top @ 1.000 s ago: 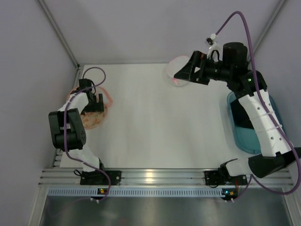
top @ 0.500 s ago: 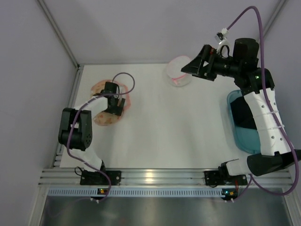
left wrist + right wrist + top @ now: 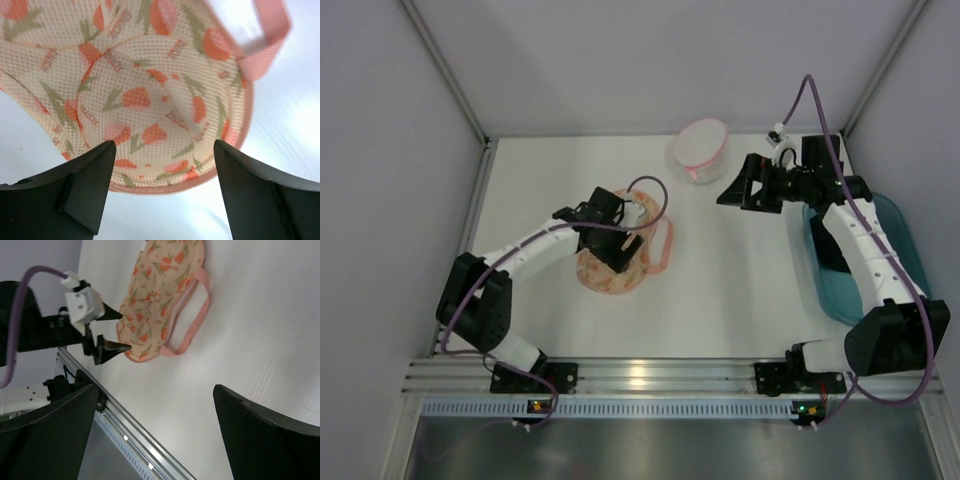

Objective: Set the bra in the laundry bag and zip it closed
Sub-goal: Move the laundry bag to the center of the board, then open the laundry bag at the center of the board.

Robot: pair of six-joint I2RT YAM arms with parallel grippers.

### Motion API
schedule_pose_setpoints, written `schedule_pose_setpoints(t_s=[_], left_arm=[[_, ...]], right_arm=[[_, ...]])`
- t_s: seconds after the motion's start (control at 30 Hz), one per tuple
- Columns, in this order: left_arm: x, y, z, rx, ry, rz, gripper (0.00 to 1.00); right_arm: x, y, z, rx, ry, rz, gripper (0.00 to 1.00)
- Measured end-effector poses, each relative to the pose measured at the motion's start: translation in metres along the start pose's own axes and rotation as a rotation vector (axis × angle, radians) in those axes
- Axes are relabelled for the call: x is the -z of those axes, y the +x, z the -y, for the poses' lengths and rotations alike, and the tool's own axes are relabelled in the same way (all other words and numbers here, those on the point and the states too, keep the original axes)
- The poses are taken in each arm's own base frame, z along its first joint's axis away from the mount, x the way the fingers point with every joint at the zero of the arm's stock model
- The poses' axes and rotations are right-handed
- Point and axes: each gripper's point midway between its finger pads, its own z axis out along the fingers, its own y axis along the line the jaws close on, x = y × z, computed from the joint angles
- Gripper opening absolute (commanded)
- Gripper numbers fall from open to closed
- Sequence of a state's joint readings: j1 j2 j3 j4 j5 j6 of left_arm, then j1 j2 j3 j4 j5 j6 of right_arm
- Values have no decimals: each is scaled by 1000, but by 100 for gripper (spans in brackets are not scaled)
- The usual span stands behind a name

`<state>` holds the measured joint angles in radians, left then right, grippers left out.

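Two arms over the white table (image 3: pixel 750 300); both sets of fingers stand apart. Bra lies flat just off table centre toward 9 o'clock, cream mesh with orange print, its pink strap loop (image 3: pixel 667 243) spread on the table at the bra's 3 o'clock side. Left gripper (image 3: pixel 623 248) sits directly over the bra, arm stretched out from its base at 7 o'clock. Left wrist view: the two dark fingers (image 3: pixel 85 185) are spread wide, with the bra's rounded pink-trimmed edge lying between the tips – whether they touch the mesh I cannot tell; nothing is pinched. Whether the bag is closed I cannot tell from above; the zip itself is too small to read. A black patch shows inside the teal tub (image 3: pixel 910 262) at 3 o'clock, partly hidden behind the right arm – well apart from the bag. Right gripper (image 3: pixel 728 193) hangs above the table near 1 o'clock, pointing toward 9 o'clock, wide open with only bare table and the distant bra between its fingers. Small white laundry bag with pink rim rests at 12 o'clock by the far edge, near the right gripper but apart from it.
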<state>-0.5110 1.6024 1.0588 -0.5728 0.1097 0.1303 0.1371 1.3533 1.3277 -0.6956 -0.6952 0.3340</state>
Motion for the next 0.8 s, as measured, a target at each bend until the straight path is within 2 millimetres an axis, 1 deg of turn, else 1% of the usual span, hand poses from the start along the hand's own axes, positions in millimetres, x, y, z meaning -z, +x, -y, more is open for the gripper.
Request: schedule_pose_setpoints(t_s=[0.03,0.07,0.1,0.13,0.17,0.2,0.27,0.3,0.33,0.37,0.4,0.43,0.5,0.57,0.6,0.67,0.77,0.8], left_arm=[[8,-4,9,-34,8,20,83],[15,-9,16,-65,13,38,83],[24,-16,28,-112,22,63,82],[29,-24,39,-158,32,85,80],[34,-35,52,-208,45,112,75],[35,-43,64,-251,58,126,72],[31,-57,86,-326,83,136,67],[23,-64,97,-361,98,128,64],[15,-67,103,-378,102,114,62],[5,-70,107,-389,101,99,59],[-10,-71,108,-393,95,69,57],[-21,-71,107,-394,89,49,56],[-44,-66,103,-390,70,-10,52],[-62,-62,98,-384,43,-52,50],[-69,-60,95,-382,31,-68,46],[-76,-62,93,-375,17,-81,38],[-74,-68,93,-368,9,-66,27],[-74,-68,94,-367,10,-67,19]], right_arm=[[-1,4,9,-14,5,-5,99],[-1,5,15,-21,9,-6,99],[0,6,20,-26,11,-4,99],[1,7,24,-31,10,-4,99],[1,7,26,-32,9,-1,99],[3,6,27,-31,5,3,99],[4,5,29,-27,-4,8,99],[6,4,31,-23,-5,12,99],[7,3,32,-19,-5,14,99],[9,2,35,-17,-3,19,99],[11,1,37,-16,0,22,99],[13,0,41,-19,7,28,99],[18,-3,49,-27,22,40,99],[22,-4,54,-32,33,49,99],[23,-4,55,-32,36,50,99],[24,-3,55,-34,35,48,99],[24,-2,54,-37,28,44,99],[24,-2,54,-37,27,43,99]])
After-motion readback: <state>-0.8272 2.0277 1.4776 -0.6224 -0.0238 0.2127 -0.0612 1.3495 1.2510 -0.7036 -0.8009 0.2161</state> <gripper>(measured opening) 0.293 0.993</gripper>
